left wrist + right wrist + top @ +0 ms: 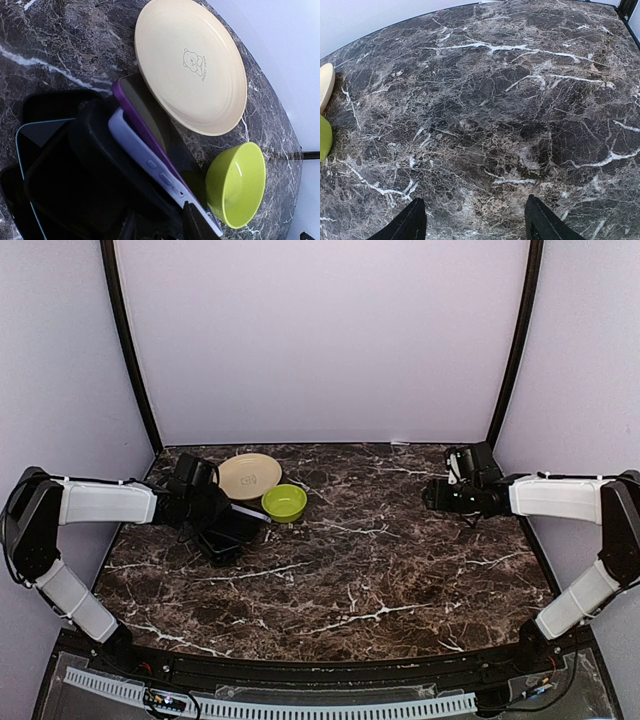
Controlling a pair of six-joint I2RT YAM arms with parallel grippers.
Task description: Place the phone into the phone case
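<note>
The pale lavender phone case (145, 157) stands tilted on its long edge, running from the pile toward the green bowl; from above it shows as a pale strip (247, 511). My left gripper (159, 219) (213, 512) is beside its near end. One dark finger (194, 224) lies against the case's inner side, while the other finger is lost in shadow. A black phone (95, 145) leans against the case's inner side, and more black phones (55, 195) (222, 538) lie stacked beneath. My right gripper (475, 212) (437, 493) hovers open over bare marble, far right.
A cream plate (190, 65) (250, 475) and a lime-green bowl (237, 182) (284, 502) sit just beyond the pile. A purple-edged phone (145, 115) lies behind the lavender case, and a phone with a light-blue rim (30, 137) lies at the left. The enclosure's walls stand close behind.
</note>
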